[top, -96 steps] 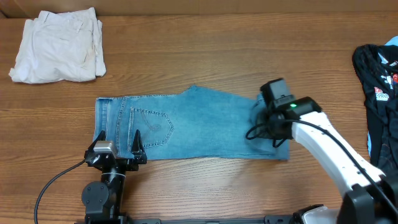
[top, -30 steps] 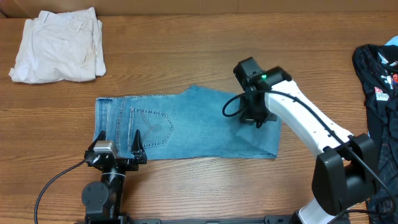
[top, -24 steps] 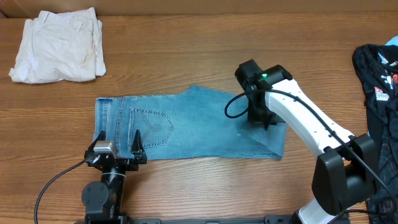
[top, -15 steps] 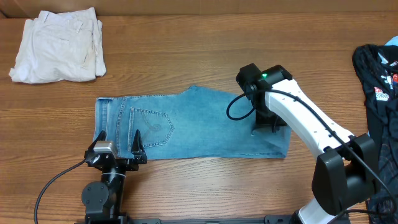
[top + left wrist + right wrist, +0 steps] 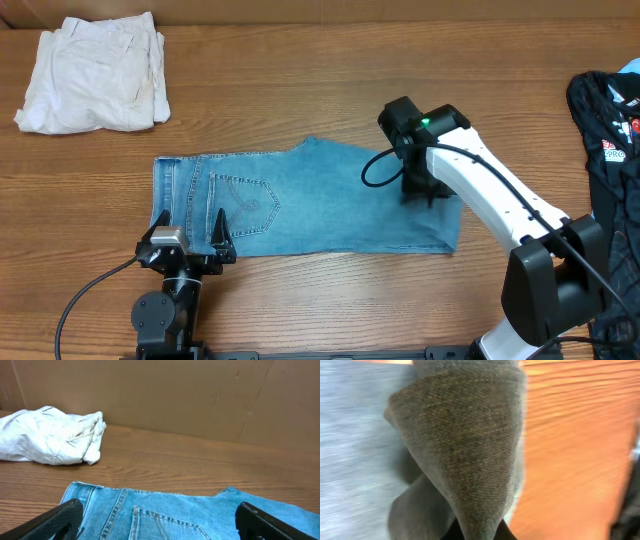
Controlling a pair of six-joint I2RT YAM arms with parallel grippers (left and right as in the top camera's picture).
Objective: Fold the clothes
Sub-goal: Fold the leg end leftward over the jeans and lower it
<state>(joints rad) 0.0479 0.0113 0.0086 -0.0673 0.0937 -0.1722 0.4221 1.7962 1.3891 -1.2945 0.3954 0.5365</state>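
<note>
Right tool, jeans hem further left

A wood-grain table meets a plain brown wall, possibly cardboard, under even light.

Overhead light is bright and even across the brown wooden counter, shadows short and soft; the left wrist view is sharp; the right wrist view shows the light blue denim jeans crisp centrally, smeared at the edges.
</note>
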